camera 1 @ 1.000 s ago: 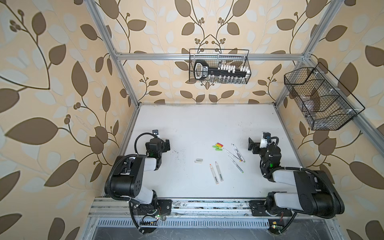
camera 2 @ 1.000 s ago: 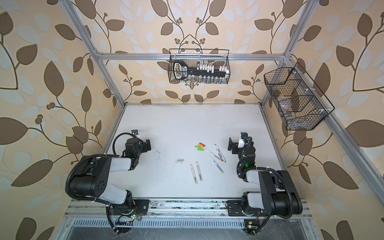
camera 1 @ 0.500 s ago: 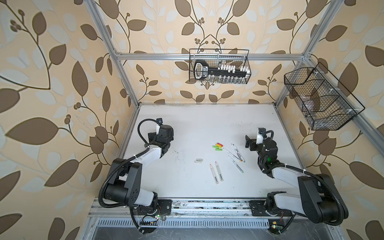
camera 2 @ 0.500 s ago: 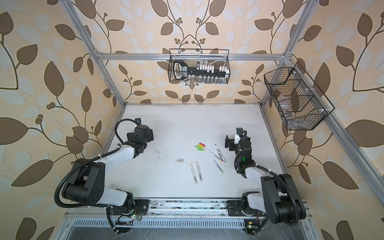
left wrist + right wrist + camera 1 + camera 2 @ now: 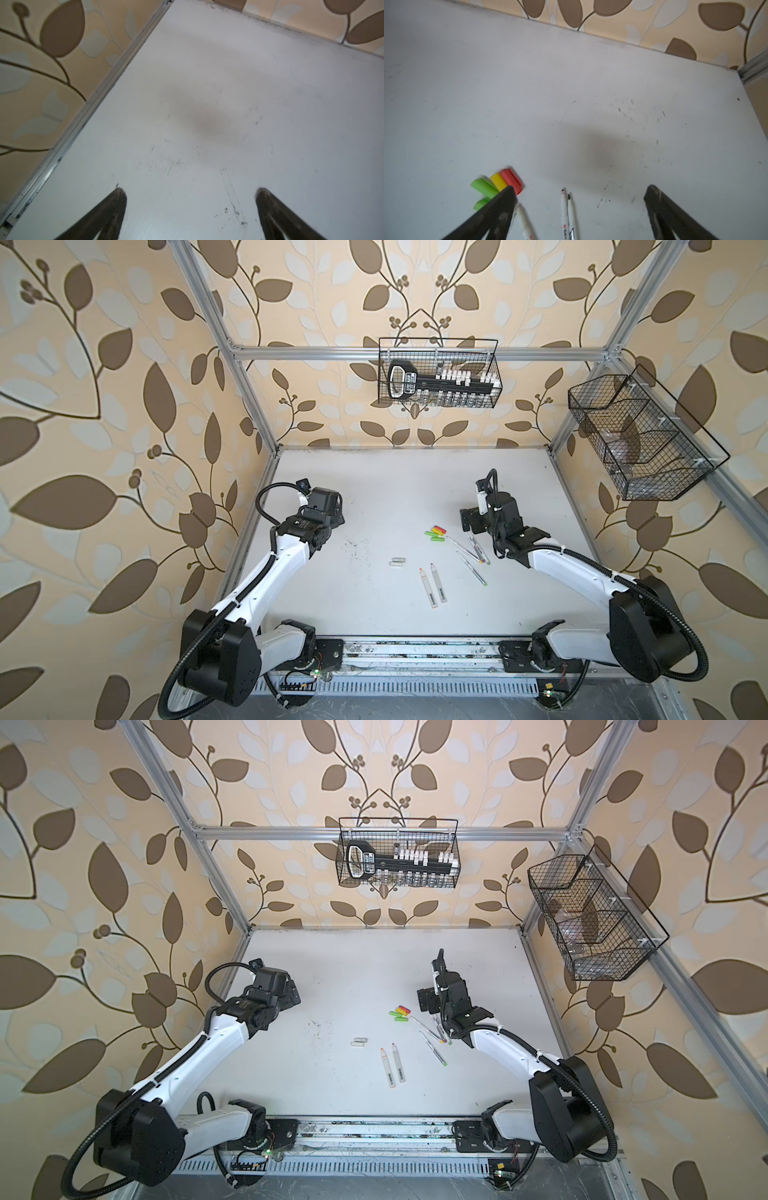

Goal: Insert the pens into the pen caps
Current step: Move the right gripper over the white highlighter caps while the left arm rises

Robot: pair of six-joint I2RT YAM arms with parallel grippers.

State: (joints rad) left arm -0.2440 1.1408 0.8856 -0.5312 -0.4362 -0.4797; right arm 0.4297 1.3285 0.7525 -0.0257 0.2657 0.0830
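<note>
Since a second ago both arms have unfolded from the front edge and reached out over the counter (image 5: 395, 481). Pens and caps lie as they did.

Left claw (image 5: 330, 512): over the left edge, about halfway back. In the wrist view the left claw (image 5: 191, 193) is spread wide over bare, scuffed counter, with nothing between its fingers.

Pale grey caps (image 5: 397, 561): we count two, side by side and touching, near the middle of the counter.

Grey markers (image 5: 432, 587): two, parallel and just beside each other, toward the front edge from the grey caps. Their orange-red tips point at the far edge.

Coloured caps (image 5: 436, 532): red, yellow and two lime green, packed together right of centre. All six caps sit empty and apart from the pens.

Thin white pens (image 5: 471, 549): four in a loose bunch just beside the coloured caps, on the side toward the right edge. One lies a little nearer the front.

Right claw (image 5: 467, 520): above the counter just beside the coloured caps, on their right-edge side. In the wrist view the right claw (image 5: 580, 190) is spread and holds nothing. One finger overlaps the cap cluster there, and we cannot tell if it touches.
</note>
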